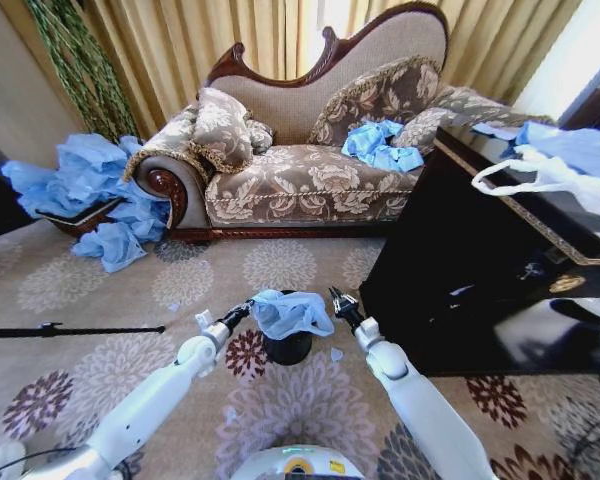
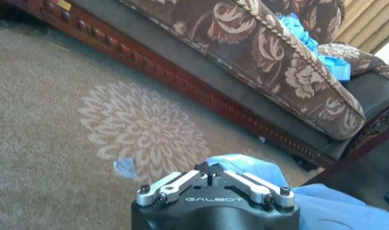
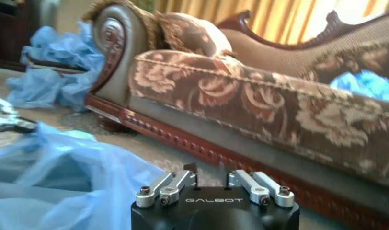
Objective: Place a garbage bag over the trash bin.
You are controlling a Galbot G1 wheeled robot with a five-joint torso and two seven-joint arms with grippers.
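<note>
Left gripper (image 1: pixel 242 313): thin dark fingers closed together on the bag's near-left edge, just left of the bin; in the left wrist view (image 2: pixel 211 168) the tips meet on blue film.
Right gripper (image 1: pixel 342 302): just right of the bin, beside the bag's right edge; its fingers are slightly apart, here and in the right wrist view (image 3: pixel 211 173).
Bag (image 1: pixel 290 312): thin, crinkly, translucent light blue plastic, bunched in soft folds over the bin's mouth and held only by the left gripper; in the right wrist view (image 3: pixel 60 177) it spreads as a glossy, wrinkled sheet.
Bin (image 1: pixel 287 348): small black cylinder with smooth sides, upright on the carpet, its top hidden under the bag.
Carpet (image 1: pixel 110 290): beige short pile with round flower medallions in cream and plum, under and around the bin.
Sofa (image 1: pixel 310 170): behind the bin; curved carved dark wood frame, floral brocade cushions with corded trim.
Blue pile (image 1: pixel 90 195): heaped crumpled blue plastic at the sofa's left end, far left of the bin; a smaller heap (image 1: pixel 380 145) lies on the seat.
Cabinet (image 1: pixel 480 270): glossy black with gold edging, right of the bin.
White bag (image 1: pixel 550 180): loop-handled plastic, lying on the cabinet top.
</note>
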